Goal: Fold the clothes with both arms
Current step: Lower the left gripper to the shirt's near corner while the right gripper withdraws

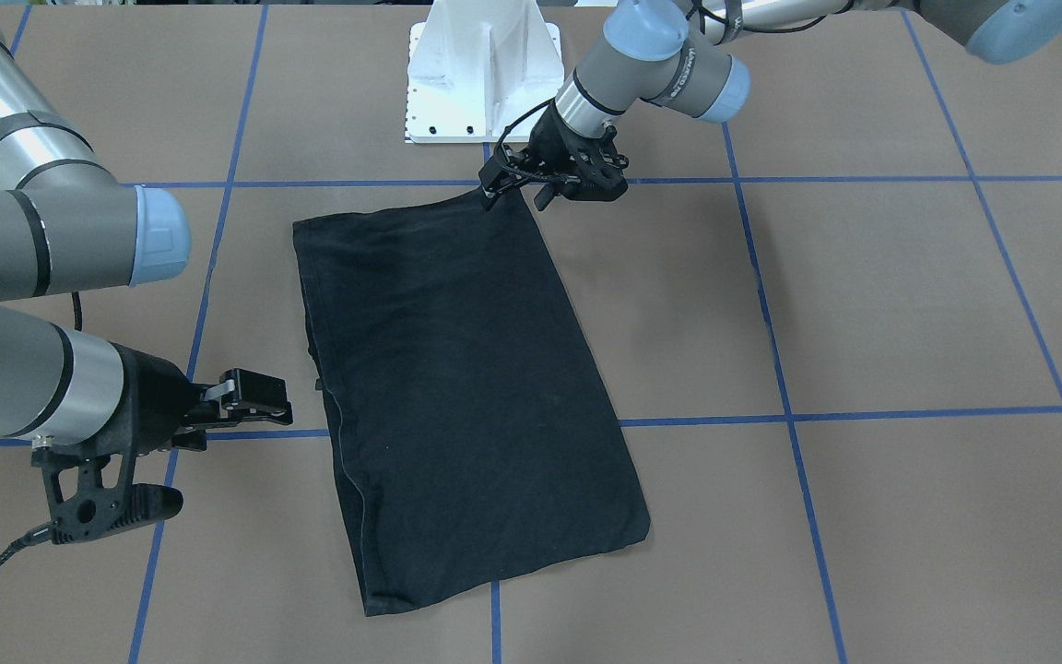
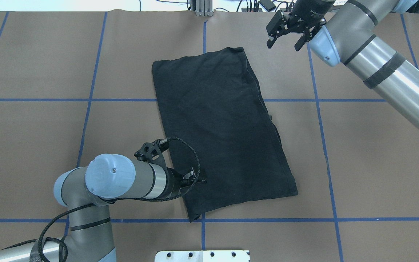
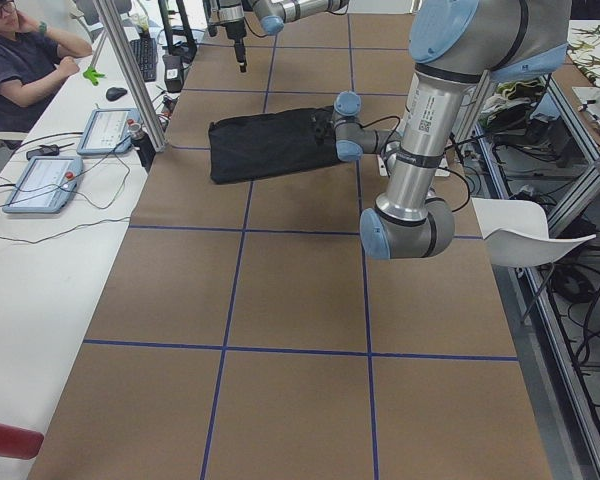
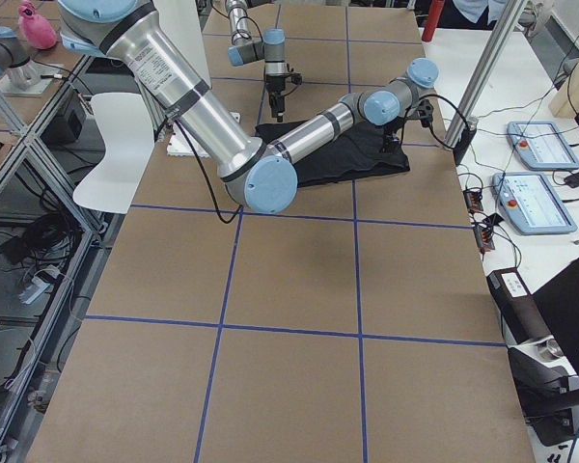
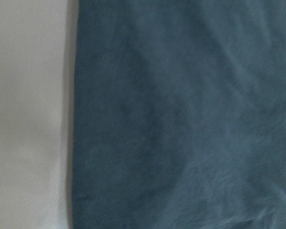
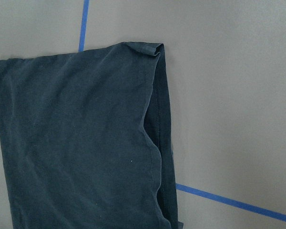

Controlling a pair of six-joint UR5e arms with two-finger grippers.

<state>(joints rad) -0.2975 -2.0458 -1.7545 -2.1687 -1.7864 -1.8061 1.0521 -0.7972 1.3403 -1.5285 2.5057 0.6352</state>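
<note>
— Brown table (image 2: pixel 35 153) under us, crossed by blue tape lines (image 2: pixel 31 99). What do we see at the left gripper (image 1: pixel 519 194)?
— Its fingers are spread, low at the black T-shirt (image 2: pixel 220 123) corner nearest the white base (image 1: pixel 480 74).
— And the right gripper (image 2: pixel 283 44)?
— Spread too, hovering off the far corner, clear of the cloth. We see the shirt folded into a long rectangle, flat, plain side up

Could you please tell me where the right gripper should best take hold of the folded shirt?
Probably the far corner of the shirt on the right arm's side: the layered edges stack there, and the open right gripper hangs just beyond it. Come in low from that side so the fingers pinch every layer.
</note>
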